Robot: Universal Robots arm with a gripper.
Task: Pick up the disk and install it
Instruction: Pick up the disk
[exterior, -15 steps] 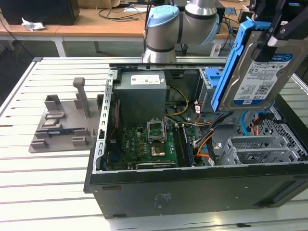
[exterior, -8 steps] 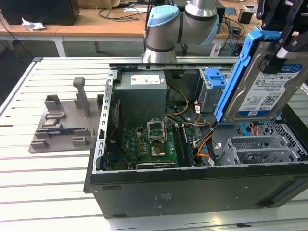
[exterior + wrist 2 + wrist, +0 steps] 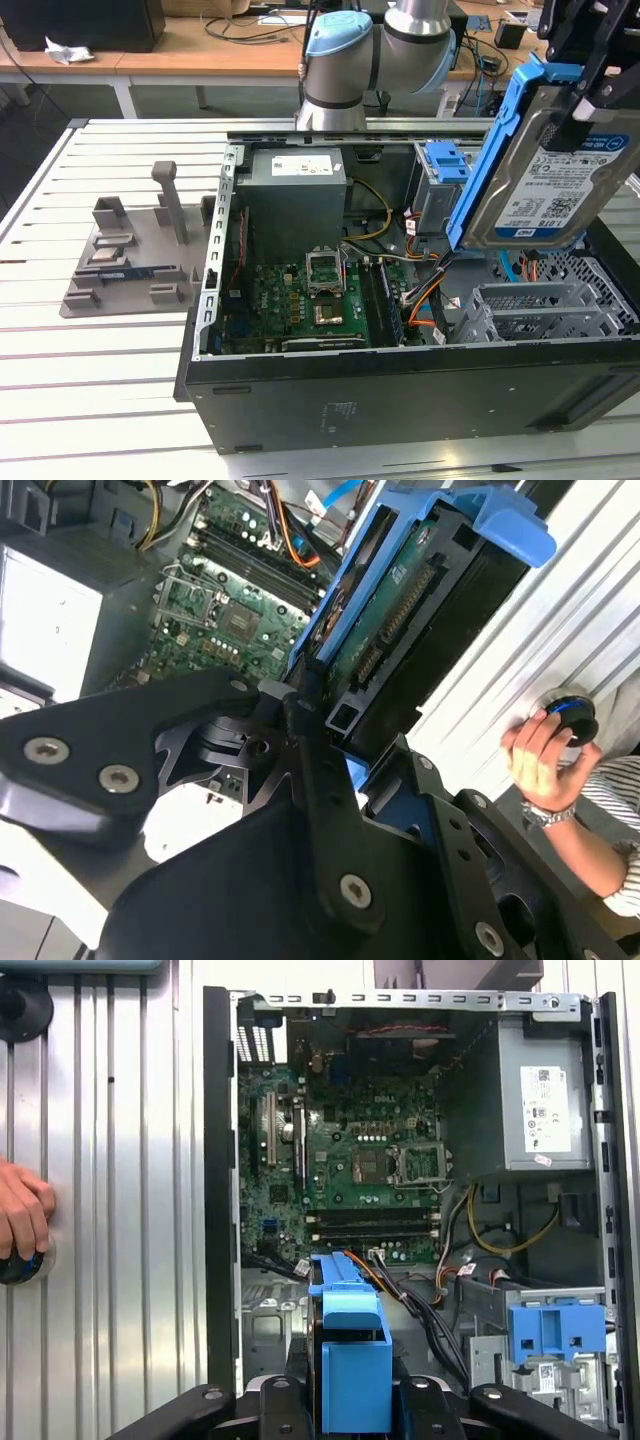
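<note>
PC case [image 3: 400, 400] open | mobo [image 3: 290, 300] + PSU [image 3: 295, 200] inside | grey jig [image 3: 120, 285] beside

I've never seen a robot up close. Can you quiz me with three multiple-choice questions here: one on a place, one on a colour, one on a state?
1. Where is the disk? A held up above the open computer case; B lying flat beside the case; C slotted deep inside the case.
2. What colour are the disk's side rails? A red; B blue; C yellow.
3. How is the gripper? A open and empty; B shut on the disk; C open, only brushing the disk.
Answers: 1 A, the exterior view shows it in the air over the case. 2 B, blue plastic runs along its edge. 3 B, it clamps the disk and carries it.
</note>
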